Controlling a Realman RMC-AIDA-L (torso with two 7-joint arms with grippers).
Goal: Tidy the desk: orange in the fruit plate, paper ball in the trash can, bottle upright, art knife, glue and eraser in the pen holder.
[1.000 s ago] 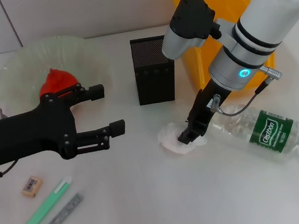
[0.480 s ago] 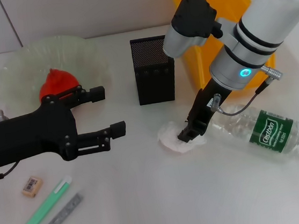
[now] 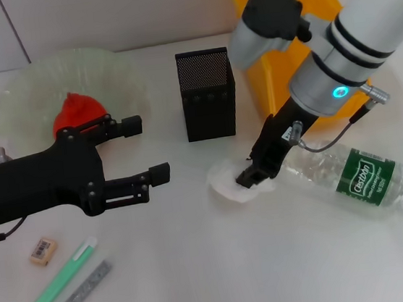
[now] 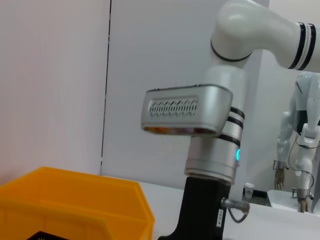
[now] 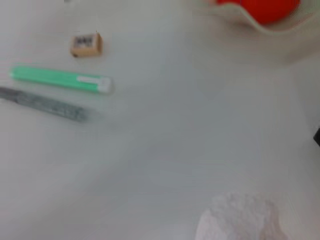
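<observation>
My right gripper (image 3: 252,176) is down at the table and shut on the white paper ball (image 3: 227,183), which also shows in the right wrist view (image 5: 240,220). The clear bottle (image 3: 354,176) with a green label lies on its side just right of it. The orange (image 3: 75,111) sits in the pale fruit plate (image 3: 27,87). The eraser (image 3: 43,251), the green glue stick (image 3: 57,282) and the grey art knife (image 3: 73,300) lie at the front left. My left gripper (image 3: 147,148) is open and empty, hovering near the front of the plate.
The black mesh pen holder (image 3: 207,94) stands at the middle back. The yellow trash can (image 3: 283,3) is behind my right arm and also shows in the left wrist view (image 4: 75,200). The right wrist view shows the eraser (image 5: 86,44), glue stick (image 5: 60,80) and knife (image 5: 42,102).
My right gripper has shifted slightly left and back with the paper ball, and the arm has risen a little. The left arm has stayed still.
</observation>
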